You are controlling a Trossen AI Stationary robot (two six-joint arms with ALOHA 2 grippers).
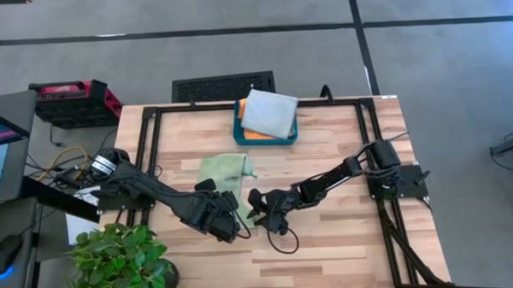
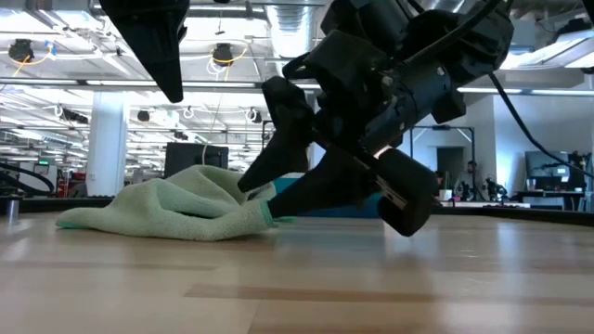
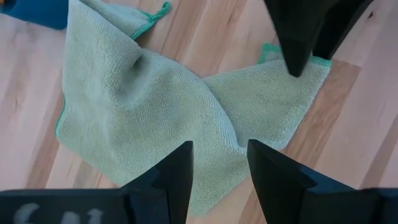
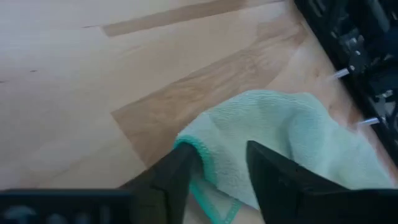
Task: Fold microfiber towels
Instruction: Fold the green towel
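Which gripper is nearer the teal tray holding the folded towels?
Right, though only narrowly. The right gripper sits nearer the table's front than the teal tray, at the green towel's corner. The left gripper lies just beside it, slightly farther from the tray.

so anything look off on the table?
Only the green towel: crumpled mid-table, one corner flipped over, not flat. Both end effectors sit at its near edge. The folded grey towel sits tidy in the teal tray.

A light green, nubby microfiber cloth towel (image 3: 155,118) is lying matt and soft on the smooth, pale planked wooden table (image 1: 329,253); the matt black plastic fingers (image 3: 177,180) are looking hard.
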